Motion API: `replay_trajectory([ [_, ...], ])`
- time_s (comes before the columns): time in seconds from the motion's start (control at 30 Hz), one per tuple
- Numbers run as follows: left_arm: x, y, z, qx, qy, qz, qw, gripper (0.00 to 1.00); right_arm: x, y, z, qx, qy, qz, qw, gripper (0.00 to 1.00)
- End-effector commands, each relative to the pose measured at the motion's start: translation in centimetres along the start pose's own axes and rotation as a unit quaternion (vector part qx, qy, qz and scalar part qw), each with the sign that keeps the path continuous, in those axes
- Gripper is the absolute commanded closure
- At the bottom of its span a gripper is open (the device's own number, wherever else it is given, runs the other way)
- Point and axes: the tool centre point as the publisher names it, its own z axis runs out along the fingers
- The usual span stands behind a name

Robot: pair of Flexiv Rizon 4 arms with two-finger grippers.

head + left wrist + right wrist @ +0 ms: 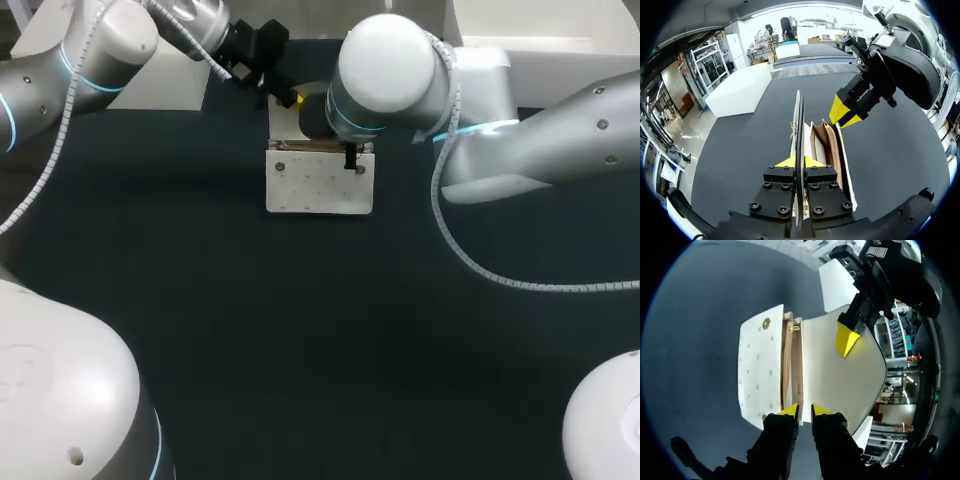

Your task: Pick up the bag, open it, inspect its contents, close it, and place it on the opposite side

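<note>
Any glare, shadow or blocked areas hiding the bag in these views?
Head view: the right arm covers the bag's opening; its white flap is bright, dots legible. Left wrist view: the flap stands edge-on in the left hand, evenly lit. Right wrist view: even light, no glare; the brown interior is shaded.

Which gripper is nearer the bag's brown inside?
The right gripper: it grips the bag right beside the brown lining, while the left gripper pinches the white flap.

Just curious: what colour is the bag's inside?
The bag's lining is tan brown; left wrist view shows it best.
</note>
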Motion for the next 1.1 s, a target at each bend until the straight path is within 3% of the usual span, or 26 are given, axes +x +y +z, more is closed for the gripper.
replay_trajectory([
  [0.03,-0.4,0.7,1.1,-0.005,-0.034,0.003,0.999,1.0,0.8,-0.3,-0.7,-0.002,-0.022,0.002,1.0,0.82],
  [0.2,-1.5,1.7,1.9,-0.013,-0.063,0.018,0.998,1.0,1.7,-0.5,-0.4,0.001,-0.02,0.004,1.0,0.83],
  [0.37,-2.4,2.2,2.3,-0.01,-0.086,0.033,0.996,1.0,3.0,-0.8,-0.2,-0.009,-0.019,0.026,0.999,1.0],
  [0.87,-6.4,3.9,4.1,-0.025,-0.117,0.047,0.992,1.0,6.2,-0.9,0.7,-0.006,-0.015,0.059,0.998,1.0],
  [1.1,-6.3,4.7,4.9,-0.018,-0.105,0.042,0.993,1.0,6.9,-0.8,1.4,0.008,-0.01,0.073,0.997,1.0],
])
